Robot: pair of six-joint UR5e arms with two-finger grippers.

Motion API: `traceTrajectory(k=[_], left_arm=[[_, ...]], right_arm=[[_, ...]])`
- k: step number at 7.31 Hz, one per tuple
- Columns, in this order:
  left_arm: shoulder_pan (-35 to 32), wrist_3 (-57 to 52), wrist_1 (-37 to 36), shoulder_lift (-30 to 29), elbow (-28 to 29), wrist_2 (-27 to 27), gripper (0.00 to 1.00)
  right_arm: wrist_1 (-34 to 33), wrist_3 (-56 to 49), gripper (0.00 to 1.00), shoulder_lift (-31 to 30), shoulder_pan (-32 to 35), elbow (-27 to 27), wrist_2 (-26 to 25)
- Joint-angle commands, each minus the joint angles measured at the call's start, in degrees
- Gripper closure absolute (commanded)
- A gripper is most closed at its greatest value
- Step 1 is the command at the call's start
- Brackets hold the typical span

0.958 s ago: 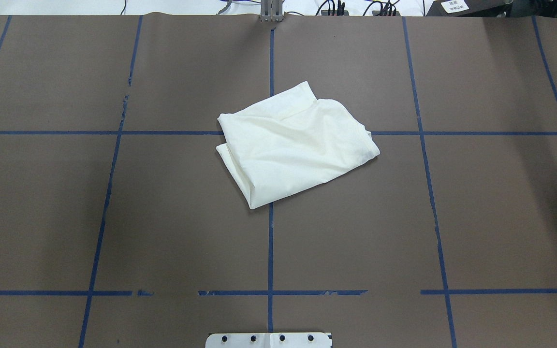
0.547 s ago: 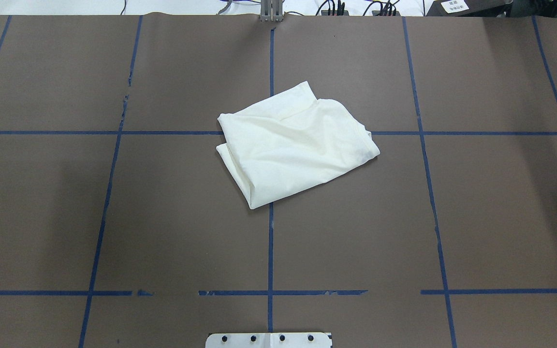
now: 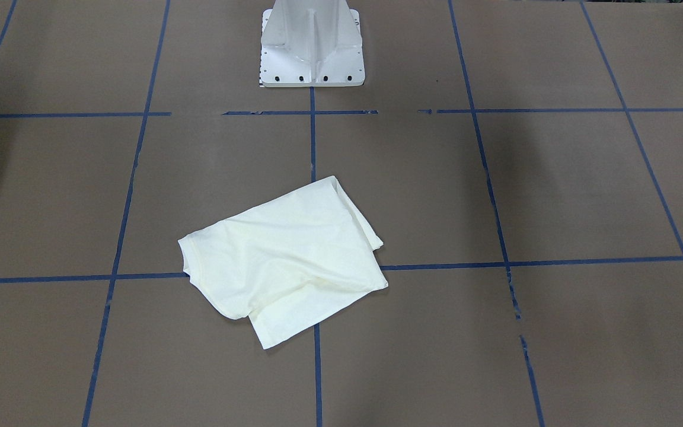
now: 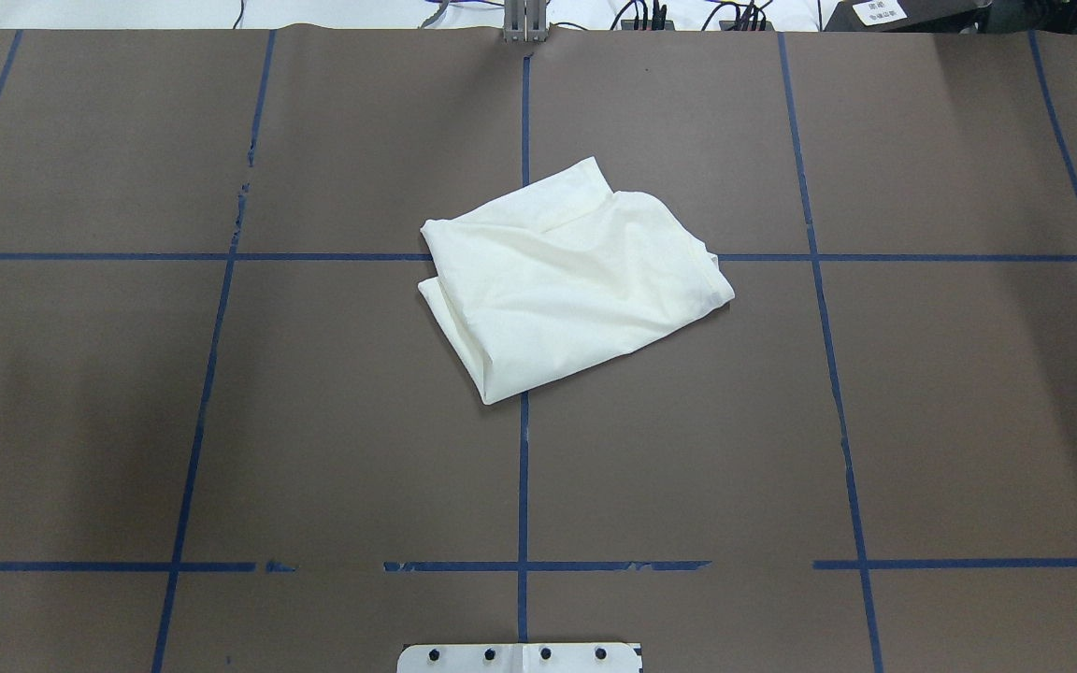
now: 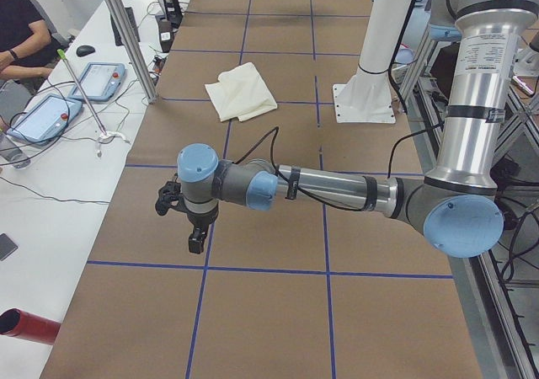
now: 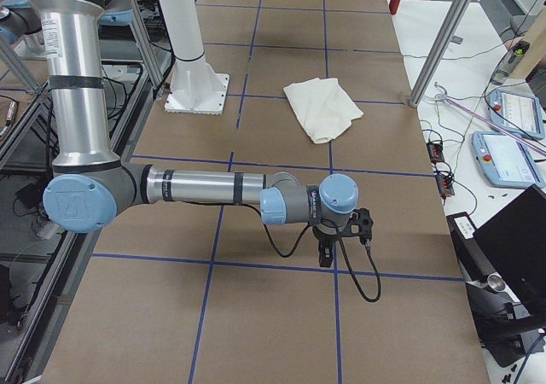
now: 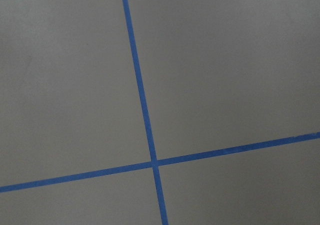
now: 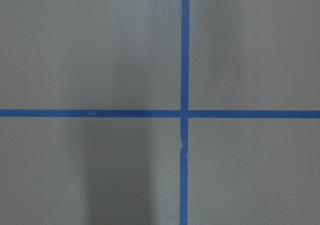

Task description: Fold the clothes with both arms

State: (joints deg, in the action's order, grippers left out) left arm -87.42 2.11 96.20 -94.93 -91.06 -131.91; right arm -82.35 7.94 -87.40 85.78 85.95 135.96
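The cream-white T-shirt (image 4: 571,285) lies folded into a rough rectangle at the middle of the table, plain side up; its print is hidden. It also shows in the front-facing view (image 3: 285,261), the left view (image 5: 241,91) and the right view (image 6: 322,106). My left gripper (image 5: 194,242) hangs over the table far toward its left end, well away from the shirt. My right gripper (image 6: 325,258) hangs far toward the right end. Both show only in the side views, so I cannot tell whether they are open or shut. Nothing shows in either of them.
The brown table cover (image 4: 314,421) carries a grid of blue tape lines (image 4: 523,486). The white pedestal base (image 3: 312,41) stands at the robot's side. A side desk with tablets (image 5: 46,114) and a seated person (image 5: 21,25) borders the far edge.
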Motion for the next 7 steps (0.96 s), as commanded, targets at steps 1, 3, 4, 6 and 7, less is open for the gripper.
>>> traceTrajectory(k=[1, 3, 4, 6, 7], left_arm=[[0.0, 0.2, -1.5, 0.4, 0.0, -0.1, 0.00], [0.0, 0.1, -1.5, -0.3, -0.4, -0.8, 0.00], [0.0, 0.3, -1.5, -0.3, -0.9, -0.8, 0.00], [-0.1, 0.1, -1.6, 0.6, -3.1, -0.8, 0.00], [-0.1, 0.1, -1.5, 0.6, -3.6, -0.8, 0.00]], right_arm=[[-0.2, 0.3, 0.00, -0.8, -0.1, 1.8, -1.0], [-5.1, 0.2, 0.00, 0.6, -0.5, 3.4, -2.5], [-12.9, -0.5, 0.00, 2.6, -0.6, 6.9, -2.6], [-15.0, -8.2, 0.00, 1.8, -0.4, 7.5, -4.7], [-14.9, -8.6, 0.00, 1.7, -0.4, 7.7, -4.4]])
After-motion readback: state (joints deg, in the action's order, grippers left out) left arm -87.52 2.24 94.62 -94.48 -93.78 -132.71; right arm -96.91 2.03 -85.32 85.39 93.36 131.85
